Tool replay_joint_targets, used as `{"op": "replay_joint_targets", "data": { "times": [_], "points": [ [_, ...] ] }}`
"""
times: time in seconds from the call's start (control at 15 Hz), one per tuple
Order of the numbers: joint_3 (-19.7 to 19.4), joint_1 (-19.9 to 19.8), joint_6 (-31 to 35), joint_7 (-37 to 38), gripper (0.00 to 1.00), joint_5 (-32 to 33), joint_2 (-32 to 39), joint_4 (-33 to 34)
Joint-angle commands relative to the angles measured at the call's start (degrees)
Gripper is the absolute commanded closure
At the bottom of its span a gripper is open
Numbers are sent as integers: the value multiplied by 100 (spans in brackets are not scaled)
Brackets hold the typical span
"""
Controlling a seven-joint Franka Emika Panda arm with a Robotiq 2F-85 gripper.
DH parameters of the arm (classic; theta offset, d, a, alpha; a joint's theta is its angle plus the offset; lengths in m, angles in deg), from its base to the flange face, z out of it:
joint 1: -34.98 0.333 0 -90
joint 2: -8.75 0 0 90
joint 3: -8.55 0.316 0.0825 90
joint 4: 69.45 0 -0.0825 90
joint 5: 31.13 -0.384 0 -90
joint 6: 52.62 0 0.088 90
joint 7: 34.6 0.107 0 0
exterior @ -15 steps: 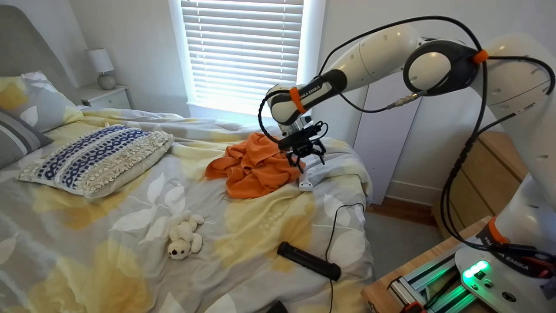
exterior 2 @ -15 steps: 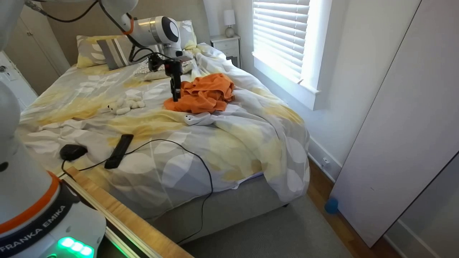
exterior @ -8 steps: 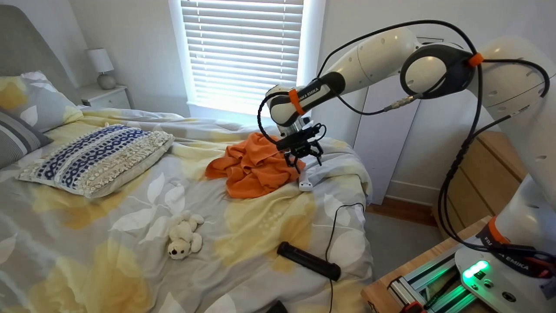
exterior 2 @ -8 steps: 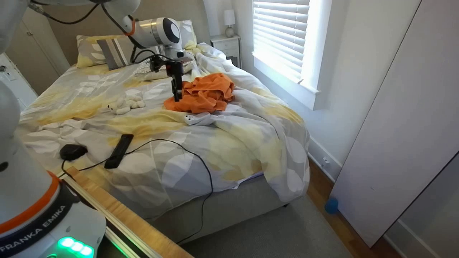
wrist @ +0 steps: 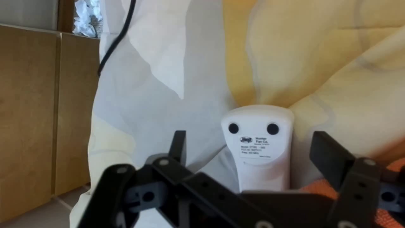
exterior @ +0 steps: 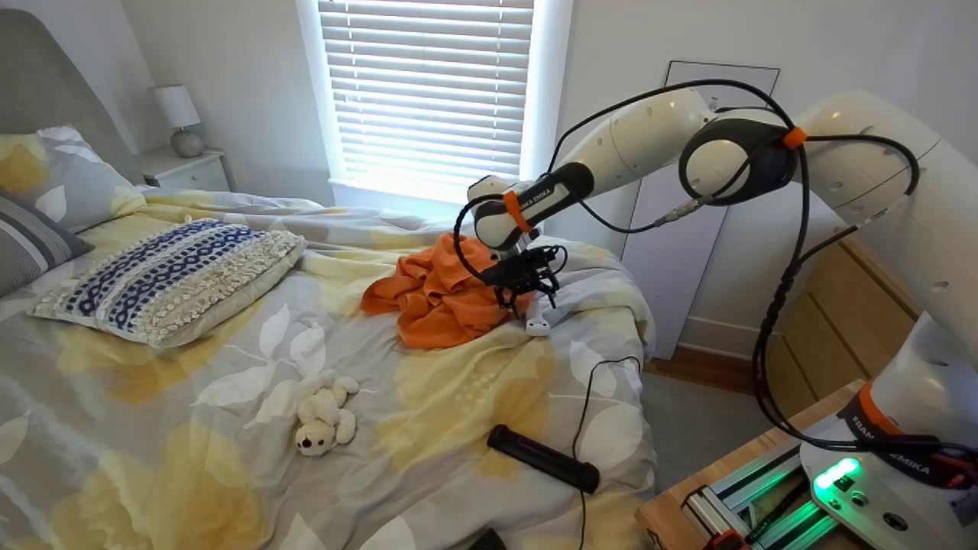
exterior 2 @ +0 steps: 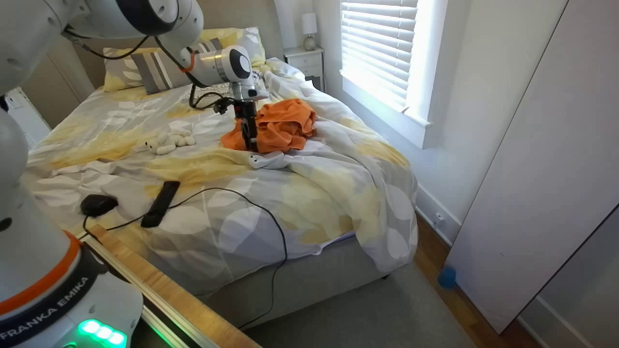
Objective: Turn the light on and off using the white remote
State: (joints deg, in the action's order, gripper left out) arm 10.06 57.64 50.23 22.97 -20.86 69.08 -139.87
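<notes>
The white remote lies on the bed with its labelled back and two black round pads facing up. It also shows in both exterior views, beside the orange cloth. My gripper is open and empty, with one finger on each side of the remote in the wrist view and neither touching it. The remote's lower end is hidden behind the gripper body there. In both exterior views the gripper hangs close above the bed by the remote. A white table lamp stands far back; whether it is lit I cannot tell.
An orange cloth is bunched against the remote. A black bar with a cable, a white plush toy and a patterned cushion lie on the bed. A wooden dresser stands beyond the bed's edge.
The arm and open gripper have come down toward the bed, closer to the remote. The remote and the other objects have not moved.
</notes>
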Motion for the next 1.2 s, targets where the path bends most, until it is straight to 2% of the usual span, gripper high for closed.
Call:
{"op": "replay_joint_targets", "data": {
  "times": [0.0, 0.2, 0.27, 0.4, 0.47, 0.53, 0.6, 0.67, 0.93, 1.13],
  "points": [
    [-131, 104, 80, -124, 0, 30, 445, 463],
    [-153, 117, 43, -193, 0, 14, 640, 659],
    [-161, 127, 23, -205, 4, 16, 698, 719],
    [-172, 137, -5, -240, 23, 9, 792, 825],
    [-183, 147, -22, -256, 25, 10, 836, 874],
    [-189, 154, -28, -263, 32, 7, 874, 922],
    [-201, 165, -35, -271, 35, 9, 907, 957],
    [-209, 176, -48, -278, 37, 11, 941, 993],
    [-218, 201, -74, -343, 32, 4, 1050, 1079],
    [-156, 128, 57, -325, 37, 39, 1013, 928]
  ]
}}
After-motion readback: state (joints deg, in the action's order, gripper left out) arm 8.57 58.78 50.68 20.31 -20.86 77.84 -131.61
